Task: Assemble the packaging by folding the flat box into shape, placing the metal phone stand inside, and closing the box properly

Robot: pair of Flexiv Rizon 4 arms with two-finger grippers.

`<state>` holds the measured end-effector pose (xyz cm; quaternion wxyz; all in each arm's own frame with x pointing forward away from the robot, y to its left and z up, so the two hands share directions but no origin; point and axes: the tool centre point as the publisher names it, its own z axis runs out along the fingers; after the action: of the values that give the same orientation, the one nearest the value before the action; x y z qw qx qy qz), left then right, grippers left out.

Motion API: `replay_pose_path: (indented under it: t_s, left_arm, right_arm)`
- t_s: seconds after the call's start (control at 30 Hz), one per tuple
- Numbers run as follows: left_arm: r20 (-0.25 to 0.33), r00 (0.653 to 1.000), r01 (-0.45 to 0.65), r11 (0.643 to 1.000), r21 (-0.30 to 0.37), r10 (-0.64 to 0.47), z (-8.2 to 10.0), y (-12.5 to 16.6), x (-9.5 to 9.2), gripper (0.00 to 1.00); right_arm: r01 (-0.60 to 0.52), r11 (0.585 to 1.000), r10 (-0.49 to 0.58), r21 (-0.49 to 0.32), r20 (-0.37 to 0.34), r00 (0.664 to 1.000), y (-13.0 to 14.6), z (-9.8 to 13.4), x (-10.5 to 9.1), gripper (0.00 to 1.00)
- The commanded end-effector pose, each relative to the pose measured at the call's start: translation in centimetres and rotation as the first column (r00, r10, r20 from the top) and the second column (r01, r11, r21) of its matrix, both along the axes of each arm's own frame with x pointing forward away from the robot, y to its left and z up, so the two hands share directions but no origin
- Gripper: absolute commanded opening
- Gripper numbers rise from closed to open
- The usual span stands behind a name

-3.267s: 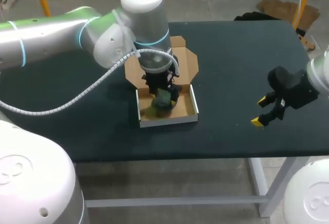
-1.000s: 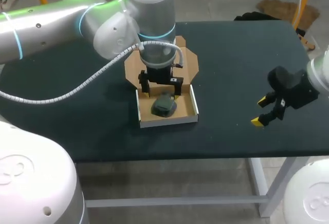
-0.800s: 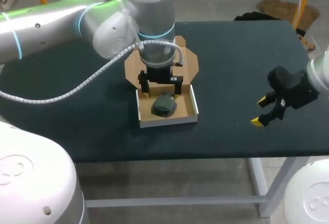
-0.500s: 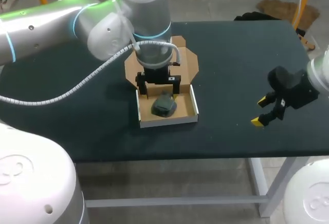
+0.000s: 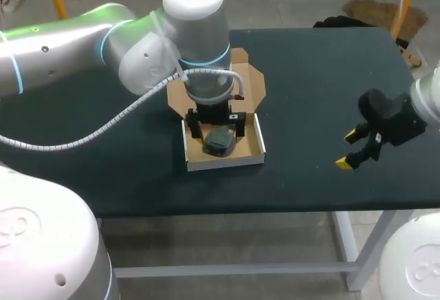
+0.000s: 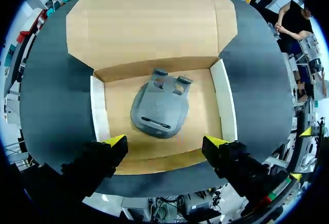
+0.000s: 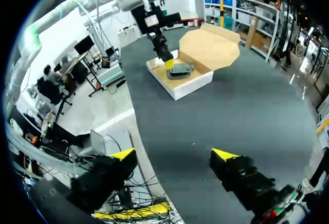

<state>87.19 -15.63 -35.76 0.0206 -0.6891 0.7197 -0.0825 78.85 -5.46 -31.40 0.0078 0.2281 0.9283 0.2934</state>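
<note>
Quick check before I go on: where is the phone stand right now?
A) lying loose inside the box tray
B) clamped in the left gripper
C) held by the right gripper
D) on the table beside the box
A: the phone stand lies flat on the floor of the box, and the left gripper is open over it, touching nothing.

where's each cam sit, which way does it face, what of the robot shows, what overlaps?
Head view: fixed above and behind, looking down on the table; left arm over the box, right pincer open.
Left wrist view: on the left wrist, looking down into the box at the phone stand; open left pincer shows.
Right wrist view: on the right wrist, looking across the table toward the box; its own tips show.
Shared: all three see box and phone stand.
</note>
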Motion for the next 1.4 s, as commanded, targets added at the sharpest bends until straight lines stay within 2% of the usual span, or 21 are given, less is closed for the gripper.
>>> replay_pose_path:
  t_s: [0.03, 0.4, 1.13, 1.4]
  left_arm:
    - [-0.004, 1.000, -0.006, 0.999, 0.035, 0.006, -1.0, -1.2, 0.0, 1.00]
    - [-0.046, 0.998, -0.029, 0.998, 0.055, 0.032, -3.7, -1.4, 0.0, 1.00]
    - [-0.080, 0.997, -0.010, 0.997, 0.077, 0.016, -4.3, -1.5, -5.6, 1.00]
    - [-0.099, 0.994, -0.038, 0.996, 0.084, 0.046, -4.6, -1.3, -7.3, 1.00]
  right_arm:
    - [-0.001, 1.000, 0.001, 0.002, -0.001, 1.000, -0.1, 0.1, -0.1, 1.00]
    - [-0.001, 1.000, 0.001, 0.002, -0.001, 1.000, -0.1, 0.1, -0.1, 1.00]
    - [-0.001, 1.000, 0.001, 0.002, -0.001, 1.000, -0.1, 0.1, -0.1, 1.00]
    - [-0.001, 1.000, 0.001, 0.002, -0.001, 1.000, -0.1, 0.1, -0.1, 1.00]
